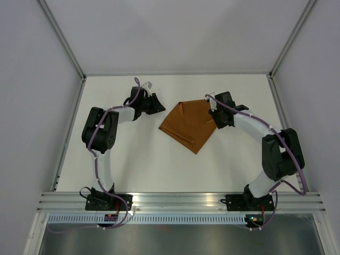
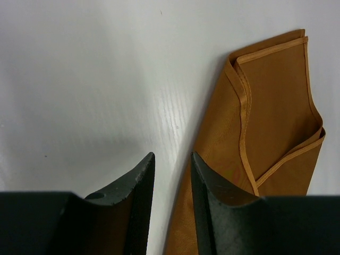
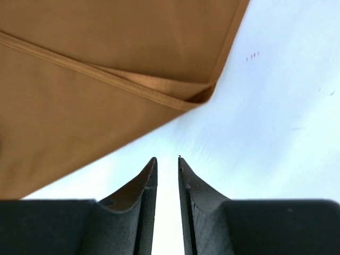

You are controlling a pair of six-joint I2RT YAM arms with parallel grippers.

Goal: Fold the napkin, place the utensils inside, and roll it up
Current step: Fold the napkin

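Scene: Two robot arms flank a rust-orange napkin on a white worktop.
Napkin: It lies folded into a layered kite shape, mid-worktop and nearer the far edge than the near one. One point aims toward the near edge, and hemmed edges are stacked along the fold.
Left hand: The left hand sits low on the napkin's left side, toward the far-left corner. Its fingers are narrowly parted and pinch nothing, with bare worktop showing in the gap.
Right hand: The right hand is at the napkin's far-right corner. Its fingers are barely parted, a sliver of worktop between them, and it too is empty.
Cloth and hands: From the left wrist the folded edge runs just beside the right-hand finger. From the right wrist the doubled corner lies just ahead and slightly to the right of the tips, not touching them.
Why so placed: Each hand appears stationed at its own side of the cloth, likely so the fold can be checked or the next crease taken from either edge.
Utensils: None shows in any view.
Stage: The fold looks made; loading and rolling are not yet done.
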